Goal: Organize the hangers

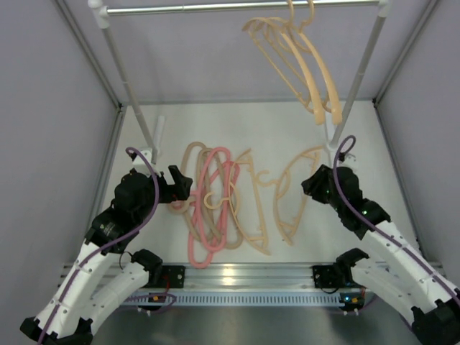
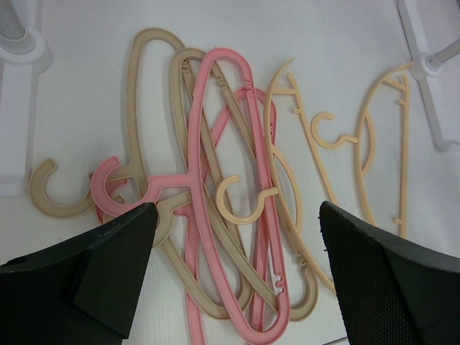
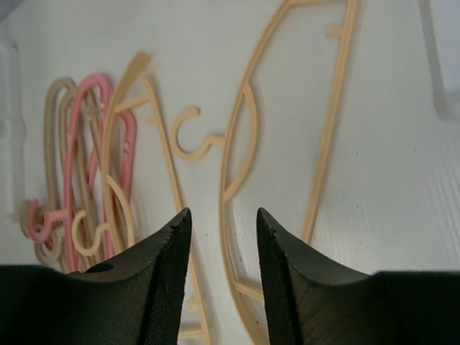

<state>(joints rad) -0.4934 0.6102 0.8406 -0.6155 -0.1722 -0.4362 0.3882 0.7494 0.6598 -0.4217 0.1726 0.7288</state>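
Eight thin plastic hook-top pieces in all: six flat on the white table (image 1: 215,129), two up on the grey rail (image 1: 215,8).
Tangle at centre, leaning toward 9 o'clock: two beige-tan hangers (image 1: 192,180) with one pink hanger (image 1: 210,215) laid over them and another running beneath.
Peach hanger (image 1: 253,215) at 3 o'clock of the tangle, its hook (image 2: 244,201) lying across the pink.
Second peach hanger (image 1: 296,194) further toward 3 o'clock, apart from the tangle, near the foot of the right white post (image 1: 359,72).
Hanging pair (image 1: 305,65) of peach ones at 1 o'clock, hooked on the rail, tilted.

Hard to read: stacking order within the beige pair. Near edge of the tangle covered by the fingers in the left wrist view. Second peach hanger cut off top and bottom in the right wrist view, tangle blurred there. Hook tops of the hanging pair clipped by the frame edge.

Left gripper (image 1: 183,192) reaching in from 7 o'clock, at the 9 o'clock edge of the tangle, jaws spread wide, nothing clamped.
Right gripper (image 1: 310,185) in from 5 o'clock, over the second peach hanger, jaws at a narrow gap. Thin peach bar visible in that gap, gap wider than the bar, no clamp seen. Contact impossible to tell.
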